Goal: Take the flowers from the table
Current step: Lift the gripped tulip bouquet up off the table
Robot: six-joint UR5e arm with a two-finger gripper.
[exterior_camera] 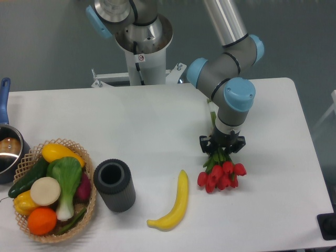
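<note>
The flowers [221,175], a bunch of red tulip buds with green leaves and thin green stems, lie on the white table [147,121] right of centre, buds toward the front edge. My gripper [222,148] points straight down over the leafy part just behind the buds. Its black fingers have drawn in against the stems and appear shut on them. The far ends of the stems run back under the wrist and are partly hidden.
A yellow banana [175,203] lies just left of the buds. A dark grey cylinder cup [114,184] stands further left. A wicker basket [87,173] of vegetables and fruit sits at the front left. A pot [9,152] with a blue handle is at the left edge.
</note>
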